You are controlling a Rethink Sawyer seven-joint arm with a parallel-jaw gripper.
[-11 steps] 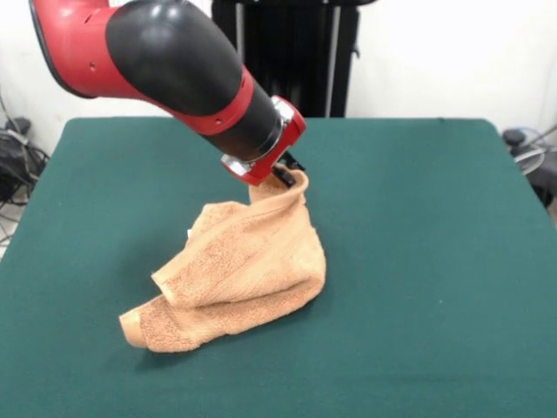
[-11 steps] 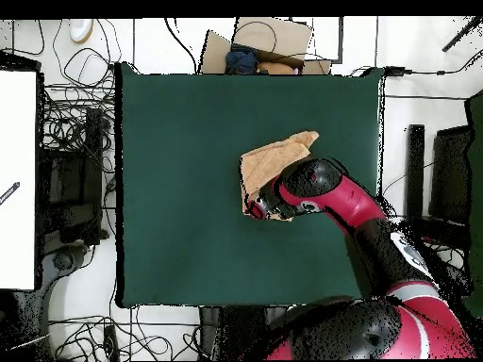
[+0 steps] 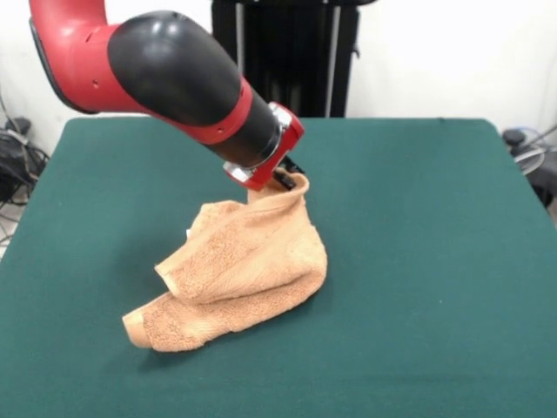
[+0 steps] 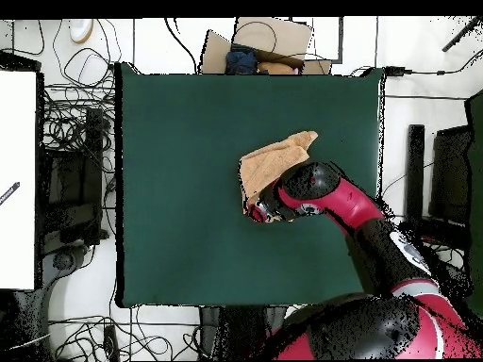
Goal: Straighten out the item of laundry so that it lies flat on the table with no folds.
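The light orange-tan terry towel (image 3: 244,270) lies bunched and folded near the middle of the dark green table (image 3: 418,218). One corner of it is pulled up to a peak at my gripper (image 3: 285,180), which is shut on that corner just above the table. The rest of the towel hangs down from the peak and trails toward the front left, ending in a rolled edge. In the overhead view the towel (image 4: 272,162) lies just above the arm's end, and my gripper (image 4: 253,209) is at its lower left edge. The fingers are mostly hidden by the wrist and cloth.
The red and black arm (image 3: 174,70) reaches in from the upper left and hangs over the table's back left. In the overhead view cables (image 4: 75,123) and equipment lie left of the table, and a cardboard box (image 4: 259,47) stands beyond its far edge.
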